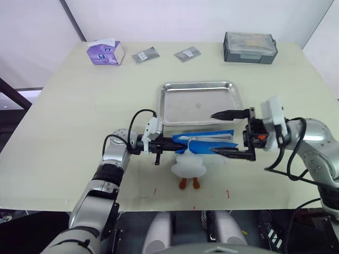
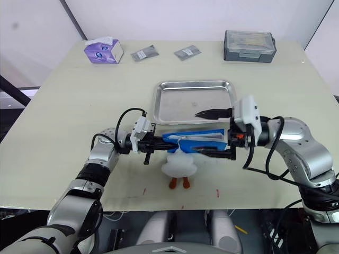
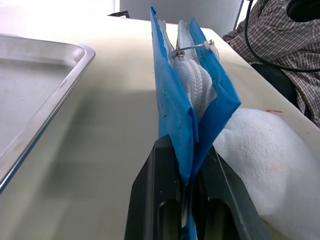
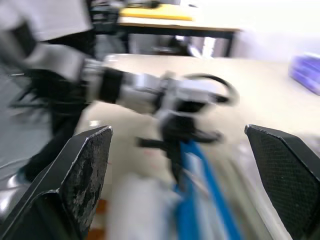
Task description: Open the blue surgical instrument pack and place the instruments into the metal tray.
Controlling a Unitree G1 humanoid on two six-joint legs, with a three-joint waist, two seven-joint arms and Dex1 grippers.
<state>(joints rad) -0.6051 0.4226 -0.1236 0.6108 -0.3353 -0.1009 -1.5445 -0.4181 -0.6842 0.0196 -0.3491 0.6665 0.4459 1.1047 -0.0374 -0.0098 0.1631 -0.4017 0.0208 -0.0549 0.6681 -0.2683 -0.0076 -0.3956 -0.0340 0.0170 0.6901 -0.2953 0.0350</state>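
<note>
The blue surgical instrument pack [image 1: 207, 143] hangs just above the table in front of the metal tray [image 1: 185, 106], on edge, its far end spread open. My left gripper [image 1: 170, 144] is shut on the pack's left end [image 3: 175, 110]. At the open mouth, the white zipper tape and the zipper's metal pull show. My right gripper [image 1: 213, 132] is wide open at the pack's right end. One of its fingers is over the tray's front rim, the other beside the pack's lower edge. The tray holds nothing.
A white duck toy [image 1: 188, 165] with orange feet hangs at the pack's front side. At the back of the table stand a purple tissue box [image 1: 106, 52], two grey sachets [image 1: 145, 55] and a grey lidded box [image 1: 250, 47]. A person's plaid sleeve [image 3: 280, 40] shows beyond the table.
</note>
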